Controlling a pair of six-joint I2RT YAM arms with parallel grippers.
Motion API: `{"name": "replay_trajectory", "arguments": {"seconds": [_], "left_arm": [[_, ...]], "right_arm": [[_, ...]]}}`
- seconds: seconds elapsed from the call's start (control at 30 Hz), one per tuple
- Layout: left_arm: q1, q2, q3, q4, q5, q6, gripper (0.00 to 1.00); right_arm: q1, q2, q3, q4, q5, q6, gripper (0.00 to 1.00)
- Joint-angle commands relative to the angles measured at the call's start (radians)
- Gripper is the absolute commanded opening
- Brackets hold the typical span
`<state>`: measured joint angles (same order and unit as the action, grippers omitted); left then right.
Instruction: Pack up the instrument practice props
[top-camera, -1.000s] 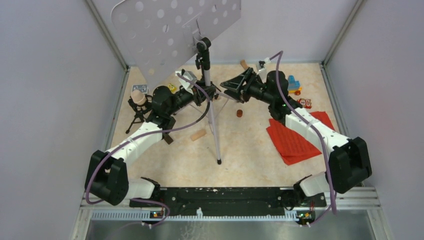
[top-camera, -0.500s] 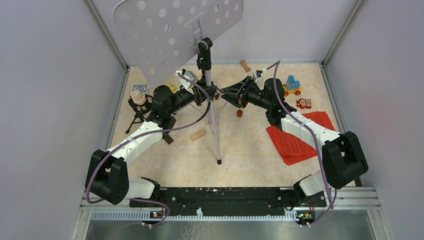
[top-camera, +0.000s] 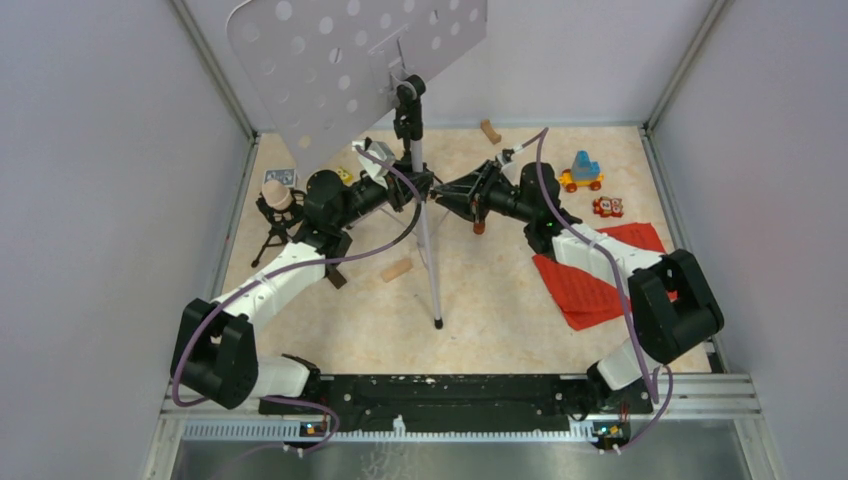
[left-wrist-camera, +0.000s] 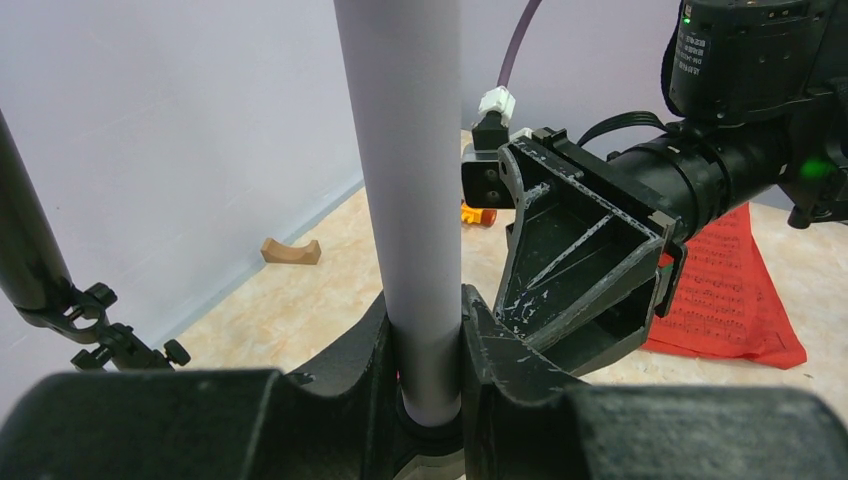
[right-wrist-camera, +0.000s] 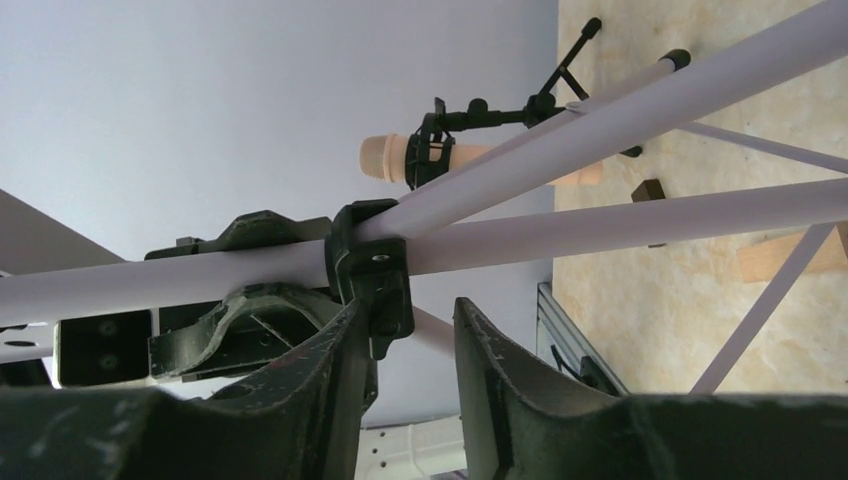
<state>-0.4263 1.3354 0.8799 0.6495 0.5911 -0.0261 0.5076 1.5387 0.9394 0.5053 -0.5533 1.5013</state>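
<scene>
**K:** Right arm (top-camera: 600, 255) has swung inward since a second ago, and its fingers have narrowed. Music stand (top-camera: 350, 60) has barely shifted.

**M:** Grips?

**K:** Left fingers (left-wrist-camera: 490, 340) are clamped on the pole (left-wrist-camera: 405, 200). Right fingers (right-wrist-camera: 500, 350) straddle the black collar (right-wrist-camera: 375, 280) where the legs meet. One touches it and a gap shows beside the other, so I cannot tell if it is gripped.

**M:** Meaning?

**K:** My judgement: this is preparation to fold the legs. The stand is upright mid-counter (top-camera: 500, 310) and nothing is packed.

**M:** Room?

**K:** Tight at the back-left wall, where the stand's desk overhangs. The near counter is open. A red cloth lies under the right forearm. The beige microphone (top-camera: 277, 195) stands by the left wall, close to the left arm. A wooden block (top-camera: 397, 269) lies beside the front leg.
</scene>
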Motion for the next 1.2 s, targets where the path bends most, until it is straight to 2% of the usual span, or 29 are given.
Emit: {"name": "replay_trajectory", "arguments": {"seconds": [0.0,0.23,0.3,0.4,0.57,0.67,0.73,0.9,0.97,1.03,1.1,1.17], "left_arm": [[-0.025,0.035,-0.005,-0.108,0.121,0.088,0.01],[-0.026,0.035,-0.005,-0.111,0.119,0.091,0.01],[-0.026,0.035,-0.003,-0.111,0.121,0.091,0.01],[-0.026,0.039,-0.001,-0.112,0.124,0.089,0.01],[-0.026,0.043,-0.002,-0.102,0.145,0.079,0.02],[-0.026,0.049,0.002,-0.104,0.149,0.078,0.02],[-0.025,0.049,0.003,-0.106,0.145,0.080,0.02],[-0.026,0.047,0.006,-0.112,0.147,0.081,0.02],[-0.026,0.045,0.005,-0.114,0.144,0.084,0.02],[-0.026,0.047,0.004,-0.117,0.140,0.086,0.02],[-0.025,0.051,0.007,-0.118,0.135,0.088,0.02],[-0.026,0.053,0.010,-0.124,0.139,0.087,0.02]], "right_arm": [[0.015,0.023,0.024,0.099,-0.027,0.040,0.34],[0.016,0.035,0.044,0.098,-0.022,0.023,0.26],[0.015,0.041,0.047,0.114,-0.031,0.022,0.19],[0.016,0.051,0.049,0.157,-0.047,0.012,0.00],[0.038,0.043,0.129,0.142,-0.089,-0.160,0.00],[0.063,0.021,0.180,0.120,-0.085,-0.370,0.00],[0.087,-0.002,0.208,0.043,-0.052,-0.554,0.00],[0.164,-0.081,0.167,0.037,0.046,-1.063,0.00],[0.180,-0.102,0.125,0.105,0.004,-1.225,0.00],[0.189,-0.124,0.071,0.176,-0.104,-1.421,0.00],[0.203,-0.166,0.037,0.144,-0.145,-1.645,0.00],[0.217,-0.193,0.042,0.030,-0.147,-1.875,0.00]]}}
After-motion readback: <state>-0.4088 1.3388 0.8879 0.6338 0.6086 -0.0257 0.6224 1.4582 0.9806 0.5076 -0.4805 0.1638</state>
